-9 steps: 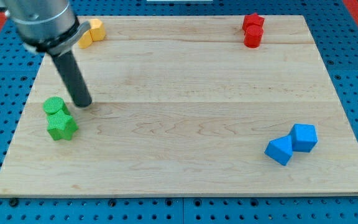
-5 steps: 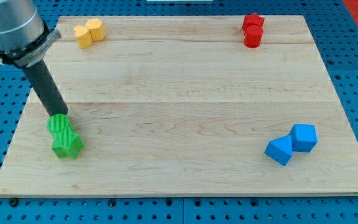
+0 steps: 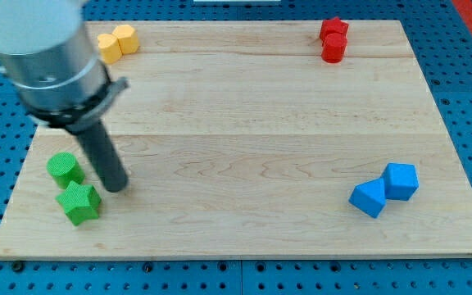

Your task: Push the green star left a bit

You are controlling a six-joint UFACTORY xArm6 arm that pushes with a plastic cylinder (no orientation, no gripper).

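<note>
Green star (image 3: pixel 79 202) sits near the bench's (image 3: pixel 244 229) bottom-left corner, green cylinder (image 3: pixel 64 169) just above it, touching or nearly so. My tip (image 3: pixel 117 186) is moving just right of both, between their heights, close to the star's upper right; no pincer on this rod, so no state to tell. Yellow blocks (image 3: pixel 115 43) top-left, red blocks (image 3: pixel 333 40) top-right, blue blocks (image 3: pixel 384 188) bottom-right.
</note>
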